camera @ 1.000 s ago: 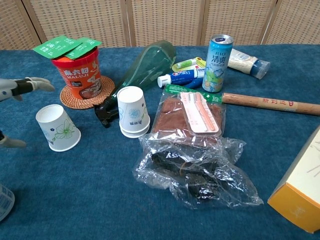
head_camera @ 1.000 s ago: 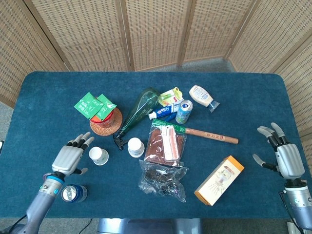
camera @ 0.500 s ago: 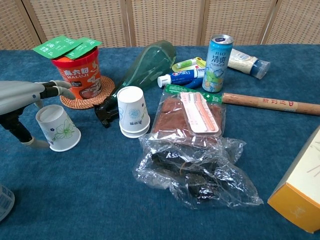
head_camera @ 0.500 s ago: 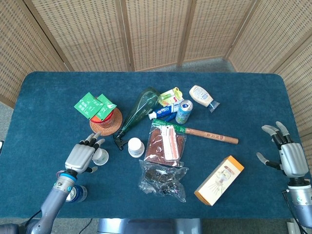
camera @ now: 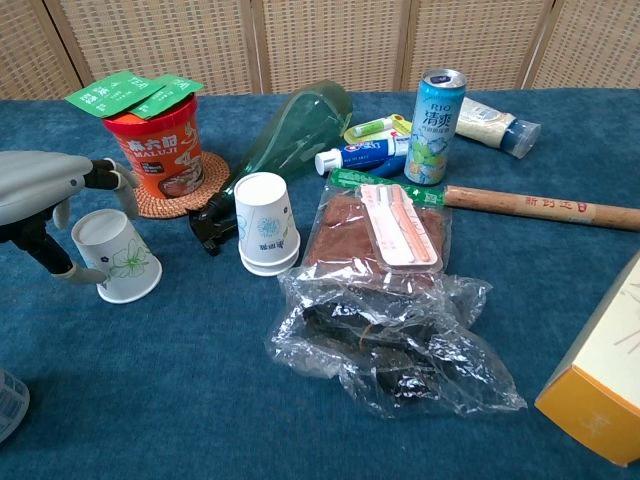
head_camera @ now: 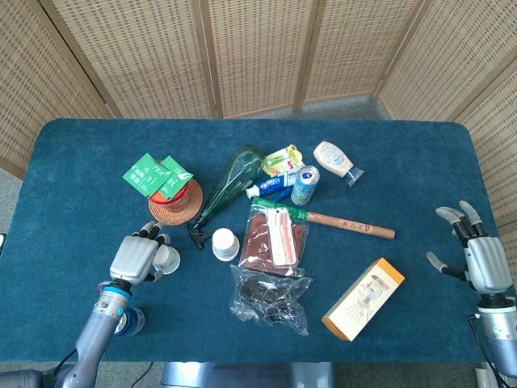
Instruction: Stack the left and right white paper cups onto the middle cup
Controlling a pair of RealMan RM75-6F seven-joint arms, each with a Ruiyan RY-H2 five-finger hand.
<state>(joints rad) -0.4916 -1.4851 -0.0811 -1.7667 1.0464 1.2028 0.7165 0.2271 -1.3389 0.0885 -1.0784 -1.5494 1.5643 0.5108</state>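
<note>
Compared with a second ago, the left robot hand [head_camera: 137, 257] is now being seen closed in over the left paper cup [camera: 116, 256], which was standing clear of it then; its fingers [camera: 108, 176] are being curled around the cup's rim from behind and its thumb is being brought against the near side, though a firm grip cannot be told. The cup is being kept upright at its earlier spot on the desk [head_camera: 89, 153], just in front of the red noodle tub [camera: 158, 150] on its woven coaster [head_camera: 174, 204]. The middle cup [camera: 265, 223] is being shown mouth-down just right of it, with a second cup already nested in it, touching the spray bottle [head_camera: 230, 184]. The right robot hand [head_camera: 475, 255] is being held spread and empty near the desk's right edge, about as high as before. Open cloth is being left along the near-left edge and across the far-left corner; the centre is being crowded by a plastic bag [camera: 390, 345], a brown packet [head_camera: 275, 238] and a wooden stick. Counted: two cup positions, two drink cans [head_camera: 304, 184], one orange box [head_camera: 363, 298], one white bottle [head_camera: 337, 158].
</note>
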